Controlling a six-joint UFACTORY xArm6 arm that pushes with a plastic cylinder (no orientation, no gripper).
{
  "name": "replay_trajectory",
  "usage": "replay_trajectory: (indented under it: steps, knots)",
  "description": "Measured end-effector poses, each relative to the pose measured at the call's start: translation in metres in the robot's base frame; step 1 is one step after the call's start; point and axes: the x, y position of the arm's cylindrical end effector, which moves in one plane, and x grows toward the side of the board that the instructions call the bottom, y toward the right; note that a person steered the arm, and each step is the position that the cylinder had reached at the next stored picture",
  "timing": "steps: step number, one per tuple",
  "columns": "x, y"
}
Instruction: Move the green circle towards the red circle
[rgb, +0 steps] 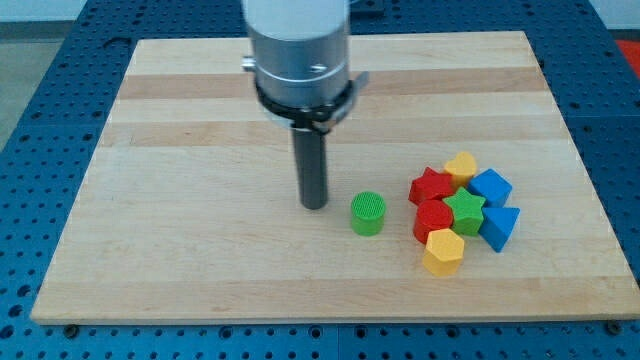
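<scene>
The tabletop (200, 260) is a pale wooden board with lengthwise grain in planks, lying on a blue perforated surface (40, 60). The arm (298, 50) comes down from the top edge as a broad grey cylinder with a black collar, narrowing to a straight dark rod that stands upright. It has no fingers, so none are apart or together. My tip (314, 206) rests near the board's middle, just left of the green circle (367, 213), with a narrow gap. That circle is a short ribbed cylinder. Toward the right edge sits a tight cluster: red star (431, 186), red circle (432, 220), green star (465, 208), two blue blocks (490, 186) (500, 226), and two yellow blocks (461, 165) (443, 251).
</scene>
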Motion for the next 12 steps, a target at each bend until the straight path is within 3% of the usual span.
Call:
replay_trajectory:
  steps: [1,4,5,6,9,11,12]
  knots:
    - [0.002,0.028]
    - [0.001,0.033]
    - [-0.029,0.0]
    - [-0.027,-0.019]
    - [0.013,-0.019]
    - [0.053,0.042]
    - [0.053,0.043]
